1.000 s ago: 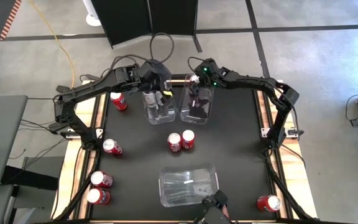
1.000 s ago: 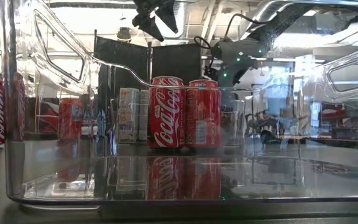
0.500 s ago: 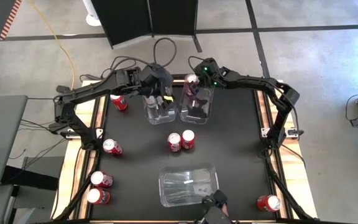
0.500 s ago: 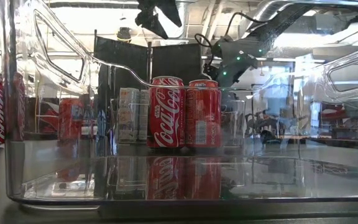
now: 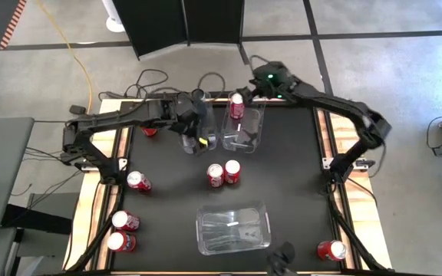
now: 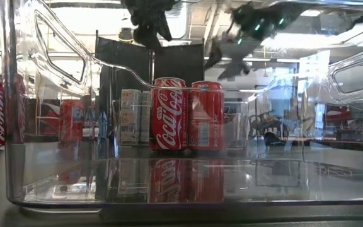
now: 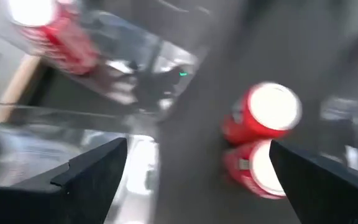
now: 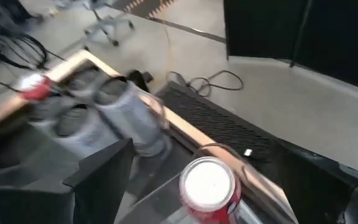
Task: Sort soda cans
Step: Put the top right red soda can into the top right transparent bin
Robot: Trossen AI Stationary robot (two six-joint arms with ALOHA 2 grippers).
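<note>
Red cylindrical soda can with silver top stands upright inside the far end of the right clear plastic bin. Right gripper, just beyond that bin, open, empty. Left gripper beside it, open, empty.

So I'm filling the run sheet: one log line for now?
left gripper: open over left bin | right gripper: open, empty | red can: in right bin
</note>
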